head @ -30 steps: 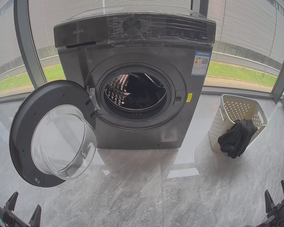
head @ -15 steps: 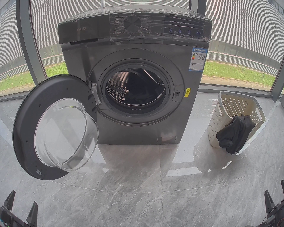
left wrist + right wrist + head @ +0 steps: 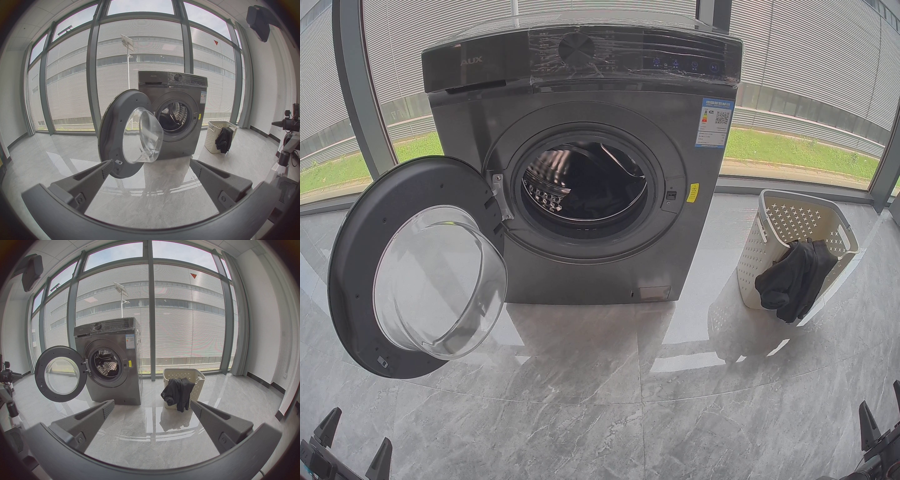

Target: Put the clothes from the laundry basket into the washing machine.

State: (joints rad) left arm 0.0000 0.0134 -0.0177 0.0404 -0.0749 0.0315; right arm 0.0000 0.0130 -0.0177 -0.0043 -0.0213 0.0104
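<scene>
1 grey front-load washing machine (image 3: pixel 594 281) centre, round door (image 3: pixel 362 250) open | 1 white perforated plastic laundry basket (image 3: pixel 756 262) right, 1 black garment (image 3: pixel 790 281) over its rim | left gripper (image 3: pixel 151 165), right gripper (image 3: pixel 152 405): fingers spread, empty | glossy grey marble floor (image 3: pixel 612 400), glazed walls (image 3: pixel 800 81)

Washing machine (image 3: pixel 581 281): a logo (image 3: pixel 470 60) on the control panel (image 3: pixel 675 56), left end. A label (image 3: pixel 714 122) with a QR code sits on the front, upper right. A yellow sticker (image 3: pixel 692 192) sits beside the door opening (image 3: pixel 584 184). The fine print is illegible.

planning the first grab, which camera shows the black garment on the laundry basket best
The head view: the black garment is largest there, draped over the rim of the laundry basket. The right wrist view shows it front-on but smaller; the left wrist view, far off.
</scene>
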